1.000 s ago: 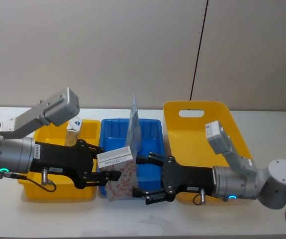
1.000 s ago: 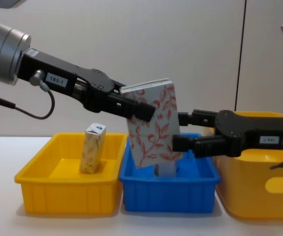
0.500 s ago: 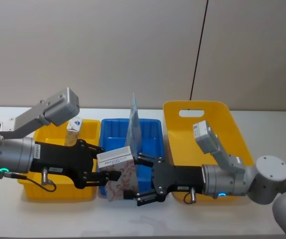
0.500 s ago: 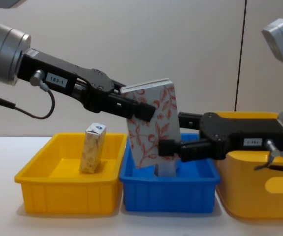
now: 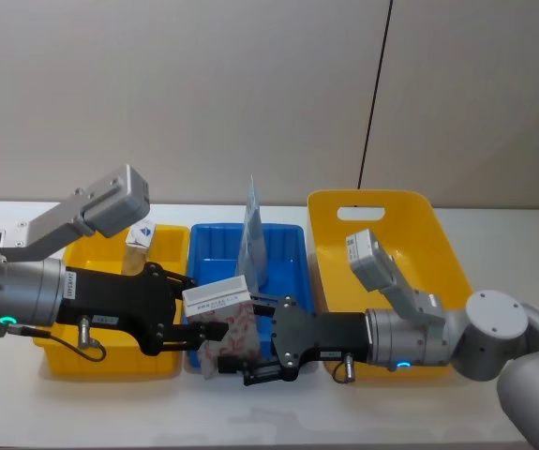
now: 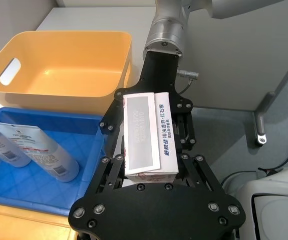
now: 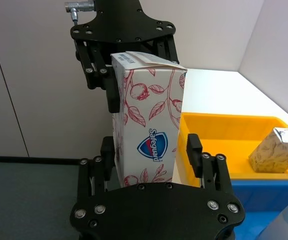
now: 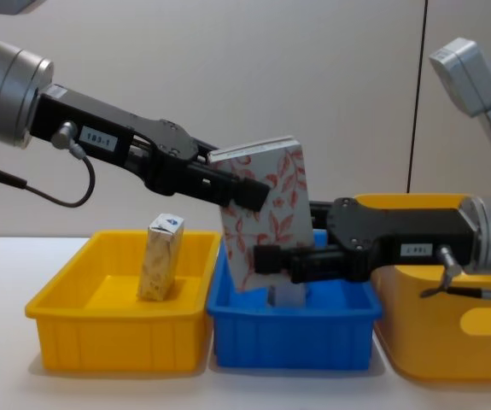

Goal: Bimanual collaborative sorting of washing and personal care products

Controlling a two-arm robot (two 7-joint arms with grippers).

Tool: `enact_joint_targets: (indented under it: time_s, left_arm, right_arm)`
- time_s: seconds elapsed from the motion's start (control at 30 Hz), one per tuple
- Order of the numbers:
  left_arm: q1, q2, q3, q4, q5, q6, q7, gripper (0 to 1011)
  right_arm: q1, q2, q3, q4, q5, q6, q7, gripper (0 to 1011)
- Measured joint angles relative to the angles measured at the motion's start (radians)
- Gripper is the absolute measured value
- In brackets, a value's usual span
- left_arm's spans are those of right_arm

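Tubes (image 5: 253,236) in blue tray (image 5: 217,246), carton (image 8: 161,260) in yellow tray (image 8: 117,343); left claw (image 5: 205,307) gripping box (image 8: 269,224), right claw (image 5: 258,340) spread.

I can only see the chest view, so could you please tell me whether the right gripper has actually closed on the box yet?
Observer: Not yet. In the right wrist view the right gripper straddles the box low down, with a gap showing beside one finger.
Operator: Thank you. Does the left gripper hold it from both sides?
Observer: Yes. In the left wrist view the left gripper clamps the box's top end between its two fingers.
Operator: And what stands in the blue tray behind the box?
Observer: Two tubes lean side by side in the blue tray.
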Motion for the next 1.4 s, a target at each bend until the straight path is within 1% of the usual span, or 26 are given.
enact_joint_targets:
  time_s: [0.13,0.17,0.23,0.3,0.33,0.4,0.43,0.5,0.53,0.6,0.67,0.73,0.77,0.83,0.97,1.03,1.07,1.2,1.23,1.3,1.33,1.37,1.4]
  left_arm:
    - [0.0,0.0,0.0,0.0,0.0,0.0,0.0,394]
    - [0.0,0.0,0.0,0.0,0.0,0.0,0.0,394]
    - [0.0,0.0,0.0,0.0,0.0,0.0,0.001,393]
    - [0.0,0.0,0.0,0.0,0.0,0.0,0.001,394]
    - [0.0,0.0,0.0,0.0,0.0,0.0,0.001,394]
    - [0.0,0.0,-0.001,0.0,0.0,0.0,0.002,393]
    - [0.0,0.0,-0.001,0.0,0.0,0.0,0.002,394]
    - [0.0,0.0,-0.001,0.0,0.0,0.0,0.002,394]
    - [0.0,0.0,-0.001,0.0,0.0,0.0,0.002,394]
    - [0.0,0.0,-0.001,0.0,0.0,0.0,0.002,394]
    - [0.0,0.0,-0.001,0.0,0.0,0.0,0.001,394]
    - [0.0,0.0,0.0,0.0,-0.001,0.0,0.001,419]
    - [0.0,-0.001,0.0,0.0,-0.001,0.0,0.0,457]
    - [0.0,0.0,0.0,0.0,-0.001,0.0,0.0,492]
    - [0.0,0.0,0.0,0.0,-0.001,0.0,0.0,645]
    - [0.0,0.0,0.0,0.0,-0.001,0.0,0.0,683]
    - [0.0,0.0,0.0,0.0,-0.001,0.0,0.0,739]
    - [0.0,0.0,0.0,0.0,-0.001,0.0,0.0,815]
    - [0.0,0.0,0.0,0.0,-0.001,0.0,0.0,870]
    - [0.0,0.0,0.0,0.0,0.0,0.0,0.0,907]
    - [0.0,0.0,0.0,0.0,0.0,0.0,0.0,955]
    - [0.0,0.0,0.0,0.0,0.0,0.0,0.0,962]
    - [0.0,0.0,0.0,0.0,0.0,0.0,0.0,999]
  right_arm:
    - [0.003,-0.005,-0.004,0.004,-0.003,-0.005,-0.011,793]
    - [0.004,-0.006,-0.006,0.004,-0.004,-0.006,-0.016,778]
    - [0.004,-0.008,-0.008,0.004,-0.005,-0.006,-0.022,677]
    - [0.004,-0.008,-0.009,0.004,-0.006,-0.006,-0.023,658]
    - [0.004,-0.008,-0.011,0.003,-0.006,-0.005,-0.026,601]
    - [0.004,-0.008,-0.014,-0.001,-0.007,-0.004,-0.03,563]
    - [0.004,-0.007,-0.016,-0.003,-0.007,-0.003,-0.032,505]
    - [0.004,-0.007,-0.017,-0.007,-0.007,-0.001,-0.034,469]
    - [0.002,-0.005,-0.019,-0.011,-0.007,0.002,-0.036,419]
    - [0.001,-0.002,-0.022,-0.018,-0.007,0.006,-0.037,390]
    - [0.0,0.0,-0.023,-0.024,-0.006,0.009,-0.038,382]
    - [-0.004,0.004,-0.024,-0.038,-0.002,0.017,-0.038,382]
    - [-0.005,0.005,-0.025,-0.043,0.0,0.019,-0.038,379]
    - [-0.007,0.009,-0.025,-0.051,0.004,0.024,-0.038,377]
    - [-0.015,0.02,-0.026,-0.075,0.014,0.035,-0.034,377]
    - [-0.022,0.028,-0.026,-0.09,0.022,0.044,-0.031,374]
    - [-0.024,0.03,-0.026,-0.094,0.023,0.046,-0.031,375]
    - [-0.03,0.04,-0.026,-0.111,0.031,0.053,-0.028,374]
    - [-0.031,0.042,-0.026,-0.113,0.033,0.054,-0.027,374]
    - [-0.034,0.048,-0.025,-0.12,0.037,0.056,-0.026,374]
    - [-0.035,0.05,-0.024,-0.122,0.039,0.057,-0.025,374]
    - [-0.037,0.054,-0.024,-0.125,0.041,0.058,-0.025,374]
    - [-0.038,0.057,-0.023,-0.127,0.043,0.058,-0.025,374]
